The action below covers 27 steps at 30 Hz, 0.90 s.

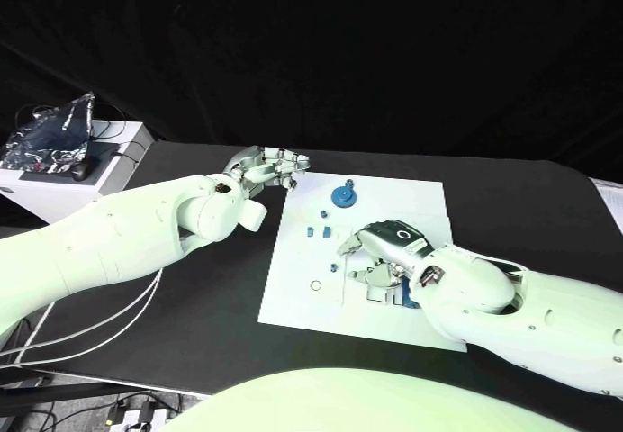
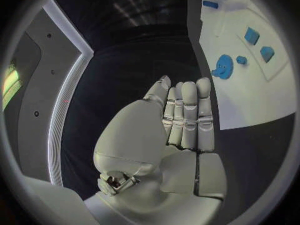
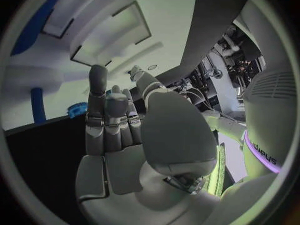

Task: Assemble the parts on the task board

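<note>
1. Two hands – left hand (image 1: 266, 167) hovers off the task board (image 1: 402, 202) corner, fingers straight, pressed together, holding nothing
2. Right hand (image 1: 383, 256) over the board – grip unclear; blue gear (image 1: 344, 197) lies near the far edge

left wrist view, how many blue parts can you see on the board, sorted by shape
blue gear: 1
small blue piece beside the gear: 1
blue blocks: 2
blue bar, farther off: 1
total: 5, all on the task board
</note>
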Motion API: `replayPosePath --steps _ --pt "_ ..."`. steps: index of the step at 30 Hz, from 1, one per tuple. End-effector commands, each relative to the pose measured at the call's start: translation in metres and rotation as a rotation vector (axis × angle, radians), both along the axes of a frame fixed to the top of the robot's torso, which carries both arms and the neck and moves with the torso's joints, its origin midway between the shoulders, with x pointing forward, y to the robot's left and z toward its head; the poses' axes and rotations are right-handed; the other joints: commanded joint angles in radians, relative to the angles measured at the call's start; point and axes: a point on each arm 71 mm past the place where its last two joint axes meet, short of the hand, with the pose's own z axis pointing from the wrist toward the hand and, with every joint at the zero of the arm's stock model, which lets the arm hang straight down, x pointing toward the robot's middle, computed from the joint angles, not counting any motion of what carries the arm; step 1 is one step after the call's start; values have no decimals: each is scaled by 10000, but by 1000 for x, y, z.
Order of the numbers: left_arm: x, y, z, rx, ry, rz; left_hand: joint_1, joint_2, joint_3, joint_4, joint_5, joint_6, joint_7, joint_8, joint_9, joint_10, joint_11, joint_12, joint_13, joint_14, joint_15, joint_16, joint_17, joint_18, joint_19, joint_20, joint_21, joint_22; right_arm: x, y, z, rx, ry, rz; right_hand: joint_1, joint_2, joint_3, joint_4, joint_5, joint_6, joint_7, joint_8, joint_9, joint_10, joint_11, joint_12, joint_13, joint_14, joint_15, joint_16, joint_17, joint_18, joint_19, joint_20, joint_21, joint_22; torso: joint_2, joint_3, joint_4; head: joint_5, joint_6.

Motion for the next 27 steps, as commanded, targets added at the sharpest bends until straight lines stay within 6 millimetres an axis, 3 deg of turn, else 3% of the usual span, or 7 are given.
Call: replayPosePath --steps 1,3,5,9,14,19,27 --pt "0 -2 1 -66 -35 -184 51 35 -74 10 26 -106 -5 68 -14 -77 -3 -36 -14 39 33 -33 15 118 65 39 -41 127 7 -11 15 920 -62 -353 75 -55 -119 21 -25 -114 52 0 3 93 -60 -31 13 24 27 -11 24 159 76 24 -51 -10 -6 -4 -13 -104 2" --pt "0 -2 0 -67 -33 -186 51 35 -74 10 26 -106 -5 68 -14 -77 -3 -36 -14 39 33 -33 15 118 65 39 -41 127 13 -21 20 950 -8 -570 101 -32 -143 -2 -10 -123 30 -1 4 212 -89 -29 15 28 11 -9 34 151 88 11 -57 -3 -6 -10 -4 -171 2" --pt "0 -2 0 -69 -31 -191 51 35 -74 10 26 -106 -5 68 -14 -77 -3 -36 -14 39 33 -33 15 118 65 39 -41 127 20 -33 26 836 57 -787 155 41 -120 -87 90 -98 168 -2 3 351 -121 -30 15 34 -13 3 51 139 98 -14 -54 18 -10 -12 -3 -241 2" --pt "0 -2 0 -83 -25 -225 51 35 -74 10 26 -106 -5 68 -14 -77 -3 -36 -14 39 33 -33 15 118 65 39 -41 127 33 -60 36 157 344 -1224 28 133 135 -263 178 251 216 -1 -3 1040 -294 -36 12 60 -137 94 228 40 101 -129 -21 142 1 -16 12 -338 2" --pt "0 -4 0 -105 -31 -269 47 31 -86 11 24 -123 -5 79 -12 -93 1 -23 -15 22 39 -39 16 117 58 46 -60 131 39 -82 41 -985 553 -1476 -170 42 -200 -199 214 512 98 5 2 1066 -328 7 26 48 -168 -11 197 -65 62 -184 -97 162 18 -4 -5 -413 2" --pt "0 -5 0 -126 -40 -306 47 31 -86 11 24 -123 -5 79 -12 -93 1 -23 -15 22 39 -39 16 117 58 46 -60 131 42 -90 42 -1626 437 -1547 -64 5 -597 -57 170 477 -13 3 3 679 -242 14 27 59 -108 -76 223 -59 109 -153 -197 134 17 25 6 -442 2" --pt "-1 -5 1 -137 -48 -336 47 31 -86 11 24 -123 -5 79 -12 -93 1 -23 -15 22 39 -39 16 117 58 46 -60 131 48 -89 38 -1979 176 -1560 151 -91 -683 185 148 315 -92 -4 -2 341 -147 18 21 56 -38 -72 270 35 164 -72 -280 126 21 6 11 -475 8"
